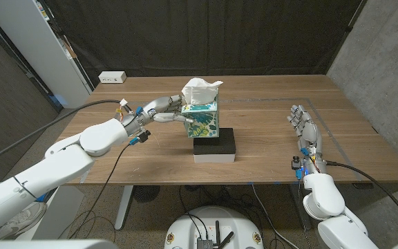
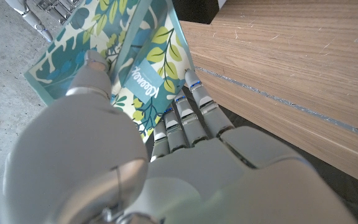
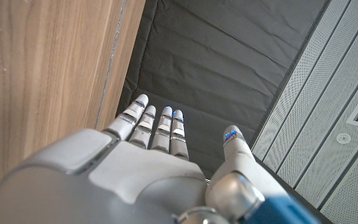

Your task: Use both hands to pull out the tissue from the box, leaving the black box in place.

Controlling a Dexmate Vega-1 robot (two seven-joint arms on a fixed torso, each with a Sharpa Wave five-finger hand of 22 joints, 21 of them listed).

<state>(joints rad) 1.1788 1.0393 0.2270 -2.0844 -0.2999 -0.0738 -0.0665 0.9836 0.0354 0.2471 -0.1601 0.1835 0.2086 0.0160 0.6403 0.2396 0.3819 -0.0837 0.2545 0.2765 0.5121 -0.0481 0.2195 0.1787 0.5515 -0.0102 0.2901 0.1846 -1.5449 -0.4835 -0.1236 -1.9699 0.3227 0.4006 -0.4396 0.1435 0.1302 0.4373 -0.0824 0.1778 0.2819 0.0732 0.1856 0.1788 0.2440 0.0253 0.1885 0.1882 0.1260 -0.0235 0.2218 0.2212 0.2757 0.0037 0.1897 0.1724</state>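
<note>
A cube-shaped cardboard tissue box printed with green, teal and yellow leaves on white [image 1: 202, 121] is held upright above a low, flat black box with a white base [image 1: 214, 144], near the middle of a wooden table [image 1: 268, 104]. The tissue box hovers above the black box's left and far part, its opening facing up. A crumpled white tissue [image 1: 200, 90] rises from that opening, its peak leaning slightly toward the robot's right. In the left wrist view a small teal label on the tissue box [image 2: 143, 78] carries white lettering, turned at an angle; it looks like a brand name but is too blurred to read with certainty.

The robot's left hand [image 1: 159, 111], silver-grey with blue marks, reaches in from the left and holds the tissue box by its left side. In the left wrist view its thumb presses one patterned face while its fingers [image 2: 188, 112] lie along the adjoining face, so the box corner sits between them.

The robot's right hand [image 1: 304, 128] is well apart from the boxes, near the table's right edge, holding nothing, fingers straight and slightly spread, pointing away from the robot. The right wrist view shows the same extended fingers [image 3: 157, 127] beside the table's edge.

A white power strip [image 1: 112, 77] lies at the table's far left corner.
</note>
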